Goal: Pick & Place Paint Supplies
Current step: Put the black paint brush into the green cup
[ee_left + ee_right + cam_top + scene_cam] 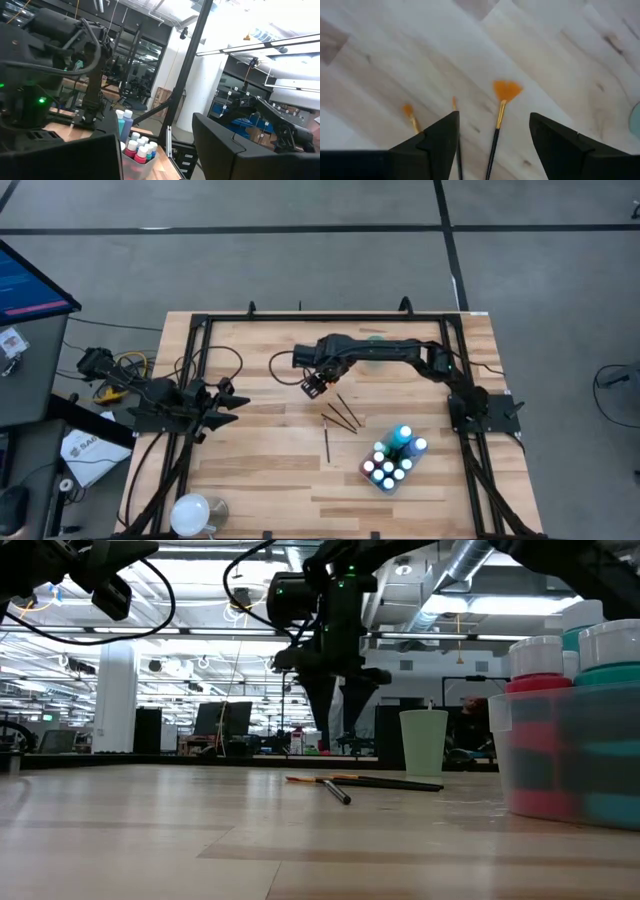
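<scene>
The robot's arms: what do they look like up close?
Both arms are matte black and jointed. The right gripper ends in two flat, wedge-shaped black fingers. Black cables loop beside the left gripper, with yellow wiring near its base. In the low view, small green lights glow on the right arm's wrist housing.

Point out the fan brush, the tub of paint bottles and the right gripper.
fan brush [506, 91], right wrist view, orange bristles.
tub of paint bottles [373, 478], high view, near corner.
right gripper [313, 387], high view, between open fingertips.
</scene>
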You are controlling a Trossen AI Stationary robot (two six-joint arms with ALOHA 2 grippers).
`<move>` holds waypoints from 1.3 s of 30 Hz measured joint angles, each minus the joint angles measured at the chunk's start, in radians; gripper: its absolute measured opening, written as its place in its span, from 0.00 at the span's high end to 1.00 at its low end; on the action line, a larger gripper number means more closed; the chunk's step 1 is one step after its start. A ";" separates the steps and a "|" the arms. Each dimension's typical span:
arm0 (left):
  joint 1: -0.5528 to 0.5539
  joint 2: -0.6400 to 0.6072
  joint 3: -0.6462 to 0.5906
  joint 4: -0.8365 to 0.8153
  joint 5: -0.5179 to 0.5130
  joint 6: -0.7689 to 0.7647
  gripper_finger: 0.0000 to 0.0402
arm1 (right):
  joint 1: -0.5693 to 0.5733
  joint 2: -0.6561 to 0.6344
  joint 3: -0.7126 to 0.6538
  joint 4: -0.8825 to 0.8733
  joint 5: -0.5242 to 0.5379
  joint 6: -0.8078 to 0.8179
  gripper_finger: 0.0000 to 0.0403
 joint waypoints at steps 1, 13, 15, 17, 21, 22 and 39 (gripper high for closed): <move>0.000 0.000 0.000 0.000 0.000 0.000 0.67 | -0.004 0.000 0.000 0.006 0.001 -0.001 0.43; 0.000 0.000 0.000 0.000 0.000 0.000 0.67 | 0.000 0.066 0.001 0.043 0.004 -0.027 0.45; 0.000 0.002 0.000 0.001 0.000 0.000 0.67 | -0.003 0.075 -0.003 0.016 0.004 -0.034 0.44; 0.000 0.004 0.000 0.000 0.000 0.000 0.67 | -0.006 0.089 0.001 0.057 0.006 -0.036 0.43; 0.000 0.008 0.000 0.000 -0.002 0.000 0.67 | -0.014 0.109 0.001 0.041 -0.006 -0.053 0.44; 0.000 0.008 0.000 0.001 -0.002 0.000 0.67 | -0.015 0.113 -0.001 0.018 -0.006 -0.058 0.45; 0.000 0.013 0.000 0.004 -0.003 0.000 0.67 | -0.048 0.103 -0.118 0.079 -0.092 -0.126 0.53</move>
